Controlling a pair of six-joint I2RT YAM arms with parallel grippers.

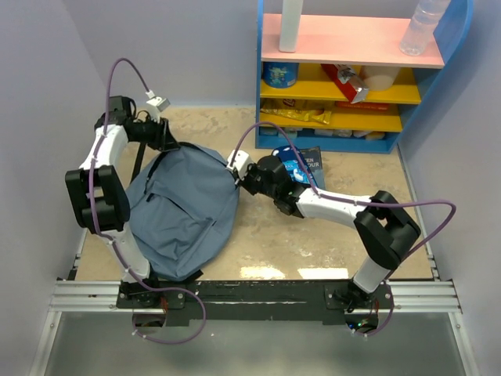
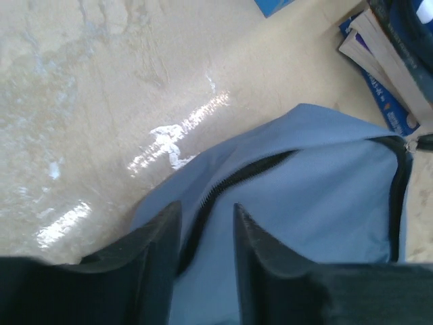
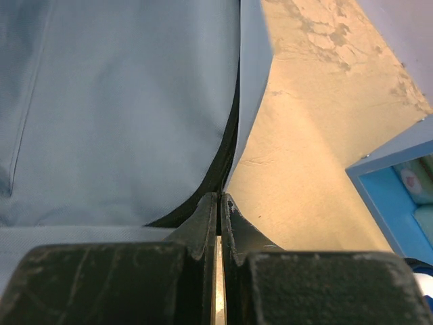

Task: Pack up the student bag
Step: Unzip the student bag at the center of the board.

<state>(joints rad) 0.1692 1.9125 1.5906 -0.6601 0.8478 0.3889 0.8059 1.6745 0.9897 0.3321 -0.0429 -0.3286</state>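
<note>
Bag (image 1: 184, 207) lies flat on table (image 1: 313, 243), left of centre. Left gripper (image 2: 206, 211) has jaws slightly apart astride the zip (image 2: 223, 179). Right gripper (image 3: 220, 198) has jaws together at bag's right edge; we cannot tell if fabric is nipped. We judge both are there to spread the mouth for packing.

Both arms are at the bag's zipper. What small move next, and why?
Probably close the left fingers on the flap of the student bag: they stand apart over the zipper, seemingly gripping nothing, while the right fingers are shut at its other edge. The opening is barely parted, and the books lie outside it.
</note>
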